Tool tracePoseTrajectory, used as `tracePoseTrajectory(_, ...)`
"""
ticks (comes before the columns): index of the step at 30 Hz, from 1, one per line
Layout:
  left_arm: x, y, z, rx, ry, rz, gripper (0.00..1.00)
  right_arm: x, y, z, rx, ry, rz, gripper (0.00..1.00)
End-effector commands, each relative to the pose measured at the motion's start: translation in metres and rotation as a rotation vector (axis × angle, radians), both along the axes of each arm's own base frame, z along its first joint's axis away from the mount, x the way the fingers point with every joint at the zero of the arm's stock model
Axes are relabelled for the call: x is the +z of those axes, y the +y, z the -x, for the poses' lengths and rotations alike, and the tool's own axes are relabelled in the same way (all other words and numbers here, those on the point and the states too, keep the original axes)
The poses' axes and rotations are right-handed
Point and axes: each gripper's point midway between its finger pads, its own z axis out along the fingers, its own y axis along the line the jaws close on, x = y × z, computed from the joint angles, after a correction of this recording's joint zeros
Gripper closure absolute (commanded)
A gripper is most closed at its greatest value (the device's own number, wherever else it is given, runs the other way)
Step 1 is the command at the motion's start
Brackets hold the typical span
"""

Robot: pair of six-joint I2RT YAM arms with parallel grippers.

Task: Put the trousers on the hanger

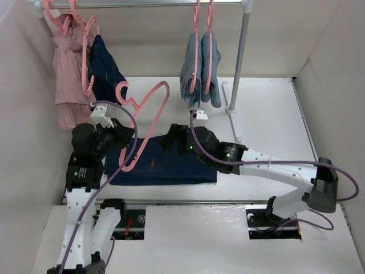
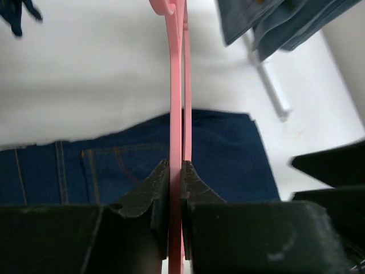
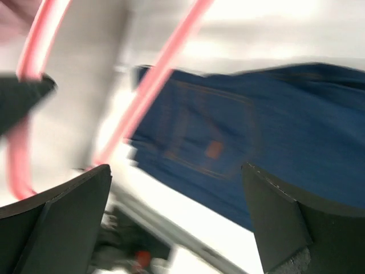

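The dark navy trousers (image 1: 171,165) lie folded flat on the white table near its front edge. They also show in the left wrist view (image 2: 228,154) and, blurred, with the tan patch, in the right wrist view (image 3: 268,125). My left gripper (image 1: 126,135) (image 2: 175,165) is shut on the lower part of a pink hanger (image 1: 149,117) (image 2: 177,103) and holds it tilted over the left end of the trousers. My right gripper (image 1: 171,140) (image 3: 175,171) is open and empty high above the trousers' upper middle. The hanger (image 3: 154,85) crosses its view on the left.
A clothes rail runs along the back, with its pole (image 1: 240,57) and foot at the right. On pink hangers hang a pink garment (image 1: 67,74), a small dark navy garment (image 1: 107,69) and light blue jeans (image 1: 201,71) (image 2: 279,23). White walls close both sides.
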Motion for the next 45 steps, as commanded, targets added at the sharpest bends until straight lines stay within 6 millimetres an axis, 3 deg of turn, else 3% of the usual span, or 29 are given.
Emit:
tracePoseTrajectory(1,0.037,-0.012,0.001,-0.048,-0.149,0.065,1.0,0.055,0.041,-0.021,0.06,0.039,-0.278,0.0)
tracePoseTrajectory(2,0.043,-0.014,0.005,-0.056,-0.169,0.079,1.0,0.04,0.052,-0.028,0.062,0.112,-0.298,0.0)
tracePoseTrajectory(4,0.038,-0.015,0.01,-0.062,-0.166,0.092,1.0,0.033,0.06,-0.037,0.092,0.198,-0.34,0.0)
tracePoseTrajectory(5,0.034,-0.016,0.01,-0.06,-0.153,0.1,1.0,0.045,0.069,-0.04,0.116,0.192,-0.398,0.0)
tracePoseTrajectory(6,0.038,-0.016,0.013,-0.061,-0.169,0.1,1.0,0.04,0.077,-0.04,0.139,0.207,-0.413,0.0)
tracePoseTrajectory(8,0.026,-0.016,0.015,-0.057,-0.14,0.108,1.0,0.052,0.087,-0.043,0.16,0.184,-0.451,0.0)
tracePoseTrajectory(11,0.029,-0.018,0.018,-0.068,-0.145,0.12,1.0,0.041,0.098,-0.051,0.167,0.209,-0.443,0.0)
tracePoseTrajectory(12,0.025,-0.02,0.019,-0.074,-0.128,0.133,1.0,0.024,0.101,-0.057,0.157,0.236,-0.425,0.0)
tracePoseTrajectory(14,0.031,-0.024,0.023,-0.097,-0.144,0.152,1.0,0.015,0.108,-0.059,0.178,0.268,-0.421,0.04)
tracePoseTrajectory(15,0.031,-0.026,0.024,-0.104,-0.138,0.165,1.0,0.018,0.115,-0.06,0.2,0.266,-0.434,0.15)
tracePoseTrajectory(17,0.024,-0.028,0.023,-0.112,-0.116,0.168,1.0,0.004,0.129,-0.061,0.253,0.254,-0.406,0.55)
tracePoseTrajectory(18,0.022,-0.029,0.025,-0.122,-0.106,0.171,1.0,0.003,0.135,-0.057,0.296,0.263,-0.402,1.0)
tracePoseTrajectory(19,0.014,-0.031,0.024,-0.133,-0.08,0.175,1.0,0.002,0.138,-0.055,0.318,0.264,-0.397,1.0)
tracePoseTrajectory(20,0.012,-0.031,0.024,-0.135,-0.074,0.168,0.92,0.002,0.138,-0.053,0.335,0.256,-0.387,1.0)
tracePoseTrajectory(21,0.01,-0.034,0.028,-0.163,-0.071,0.161,0.68,-0.005,0.136,-0.052,0.336,0.256,-0.37,1.0)
tracePoseTrajectory(22,0.008,-0.033,0.026,-0.165,-0.065,0.154,0.37,-0.022,0.133,-0.05,0.333,0.27,-0.337,1.0)
tracePoseTrajectory(23,0.008,-0.033,0.025,-0.168,-0.07,0.145,0.0,-0.018,0.127,-0.047,0.344,0.247,-0.325,1.0)
tracePoseTrajectory(24,0.009,-0.031,0.025,-0.164,-0.081,0.12,0.0,-0.024,0.12,-0.05,0.328,0.242,-0.308,1.0)
tracePoseTrajectory(25,0.015,-0.027,0.025,-0.149,-0.095,0.101,0.0,-0.046,0.109,-0.049,0.31,0.273,-0.276,1.0)
tracePoseTrajectory(32,0.041,-0.004,0.013,-0.031,-0.175,0.006,0.03,-0.1,0.067,-0.041,0.375,0.343,-0.168,1.0)
tracePoseTrajectory(33,0.036,-0.004,0.008,-0.033,-0.155,-0.004,0.08,-0.1,0.065,-0.038,0.386,0.341,-0.164,1.0)
tracePoseTrajectory(35,0.028,-0.004,0.004,-0.033,-0.121,-0.004,0.33,-0.103,0.059,-0.04,0.375,0.346,-0.161,1.0)
tracePoseTrajectory(36,0.023,-0.006,0.004,-0.041,-0.091,0.009,0.61,-0.107,0.055,-0.042,0.364,0.353,-0.156,1.0)
tracePoseTrajectory(37,0.017,-0.006,-0.002,-0.041,-0.057,0.009,0.7,-0.107,0.05,-0.045,0.355,0.353,-0.157,1.0)
tracePoseTrajectory(40,-0.014,-0.018,-0.003,-0.109,0.108,0.039,0.79,-0.112,0.04,-0.051,0.319,0.366,-0.158,1.0)
tracePoseTrajectory(42,-0.029,-0.026,0.001,-0.174,0.184,0.054,0.69,-0.109,0.036,-0.055,0.303,0.366,-0.177,1.0)
tracePoseTrajectory(44,-0.042,-0.026,0.001,-0.177,0.246,0.052,0.45,-0.105,0.033,-0.058,0.296,0.355,-0.187,1.0)
tracePoseTrajectory(45,-0.042,-0.016,-0.005,-0.118,0.238,0.02,0.29,-0.105,0.033,-0.058,0.296,0.354,-0.187,1.0)
